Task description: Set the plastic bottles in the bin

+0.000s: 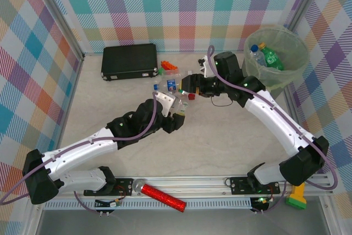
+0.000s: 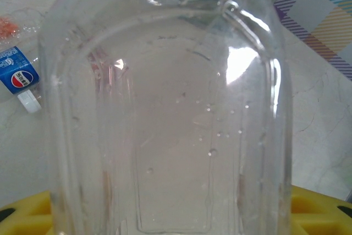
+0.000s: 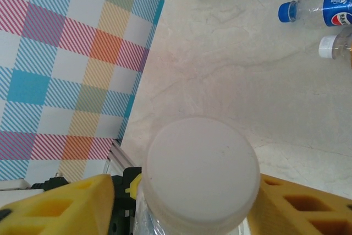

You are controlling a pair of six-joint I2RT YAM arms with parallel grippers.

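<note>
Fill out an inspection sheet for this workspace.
Surface: pale marbled table, no spills seen.
Job's things: bin holds a green bottle and a blue-capped bottle; a blue-label bottle lies loose on the table.
Clutter: black case, orange-red bricks, red glittery cylinder on the near rail.
Hands: left hand shut on a clear bottle; right hand straddles a white-capped bottle, grip unconfirmed.
Cables: purple cable follows the left arm, no snag seen.
Surroundings: plaid walls on three sides.
</note>
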